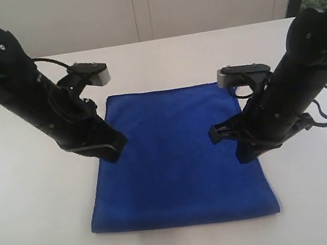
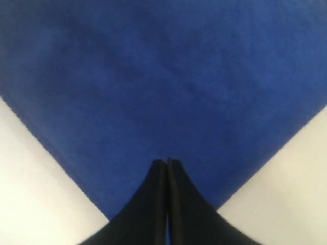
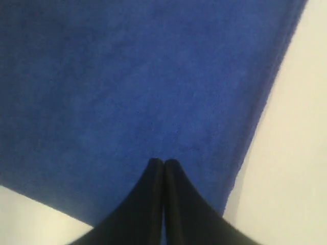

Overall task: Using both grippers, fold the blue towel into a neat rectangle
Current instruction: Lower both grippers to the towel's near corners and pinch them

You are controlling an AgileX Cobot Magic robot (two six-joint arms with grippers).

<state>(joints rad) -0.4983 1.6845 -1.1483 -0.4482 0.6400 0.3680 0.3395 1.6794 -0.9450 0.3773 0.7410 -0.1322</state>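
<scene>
Blue towel [image 1: 175, 158] lies flat mid-frame. Left claw [image 2: 167, 163] and right claw [image 3: 163, 163] are both clenched shut over its side edges, no cloth visibly pinched. It's soft, light and floppy, so I'd grab the corners.

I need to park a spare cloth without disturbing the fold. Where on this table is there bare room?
The table is bare left and right of the blue towel toward the front, and in a strip beyond its far edge. Crowded: the towel's two side edges, where the left gripper and right gripper stand, both shut.
</scene>
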